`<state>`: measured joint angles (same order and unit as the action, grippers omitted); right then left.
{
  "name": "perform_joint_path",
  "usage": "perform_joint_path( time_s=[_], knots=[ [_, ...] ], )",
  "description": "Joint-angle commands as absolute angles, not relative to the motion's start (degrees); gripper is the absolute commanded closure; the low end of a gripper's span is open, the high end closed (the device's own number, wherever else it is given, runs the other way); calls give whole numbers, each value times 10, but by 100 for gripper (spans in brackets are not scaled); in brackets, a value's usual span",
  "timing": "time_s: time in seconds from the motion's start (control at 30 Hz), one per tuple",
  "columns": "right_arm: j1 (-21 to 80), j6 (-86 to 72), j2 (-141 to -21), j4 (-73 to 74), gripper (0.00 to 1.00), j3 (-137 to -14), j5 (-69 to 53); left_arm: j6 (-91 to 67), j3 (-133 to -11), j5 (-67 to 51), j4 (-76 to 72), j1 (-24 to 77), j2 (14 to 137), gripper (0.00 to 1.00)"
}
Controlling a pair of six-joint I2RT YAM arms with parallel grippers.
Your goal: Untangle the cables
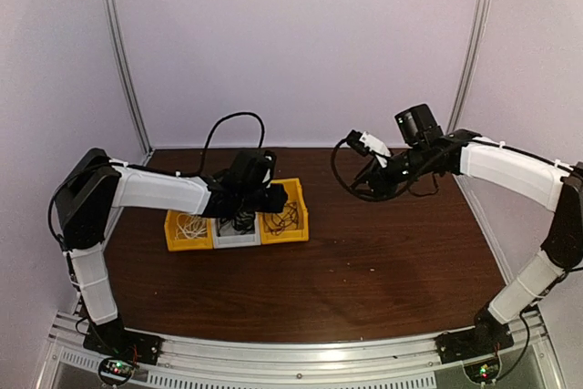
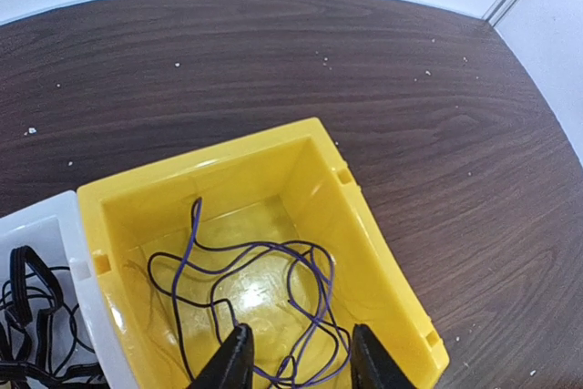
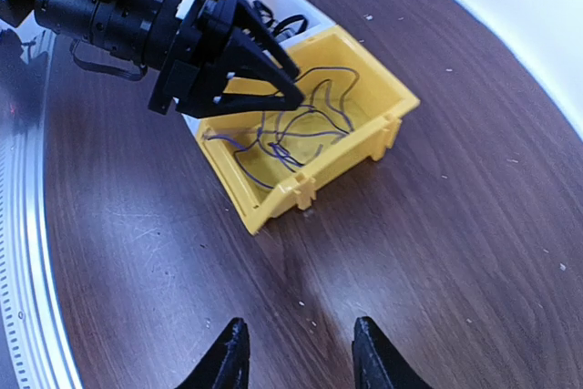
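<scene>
Placement stage of the cable-untangling task. Left gripper (image 2: 301, 366), its two black fingers apart, hangs just above the right-hand yellow plastic bin (image 2: 369, 225). The thin dark blue cable (image 2: 193, 234) lies in loose loops on the bin floor, and one loop passes beneath the fingertips, apparently unclamped. Touching this bin stands a white plastic bin (image 2: 55, 225) holding the thin black cable (image 2: 27, 289). In the overhead view a second yellow plastic bin (image 1: 173, 241), beyond the white one, holds the thin white cable (image 1: 189, 225). Right gripper (image 3: 301, 357), fingers likewise apart with nothing between them, is raised over the dark wood-grain table (image 3: 437, 252), well apart from the bins.

Judged stage: each colour sits in its own bin, so the sorting appears nearly complete, and the step in hand is withdrawal of the left gripper.

Good practice: hold the fingers spread and rise straight up, clear of the bin walls, slowly enough to notice a loop catching on a fingertip. A snagged strand would drag the blue cable over the rim toward the black one next door
</scene>
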<state>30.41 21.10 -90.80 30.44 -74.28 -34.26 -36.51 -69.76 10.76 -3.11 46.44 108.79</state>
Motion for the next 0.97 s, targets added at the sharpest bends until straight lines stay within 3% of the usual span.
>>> perform_joint_path(
  time_s=[0.0,0.27,0.37,0.43,0.5,0.63,0.93],
  knots=[
    [252,218,-822,280,60,-688,-329,-340,-721,121,-4,462,1065,60],
    [169,211,-716,280,57,-644,-319,-270,-714,138,40,462,963,51],
    [160,169,-683,252,49,-628,-301,-222,-717,152,74,462,919,47],
    [160,141,-666,238,41,-621,-289,-194,-724,176,106,462,885,39],
    [160,104,-652,222,30,-621,-265,-167,-731,205,139,461,854,25],
    [160,36,-632,178,18,-616,-164,-144,-756,266,204,449,800,3],
    [159,47,-584,73,14,-534,-36,-182,-674,343,167,408,680,2]
  ],
)
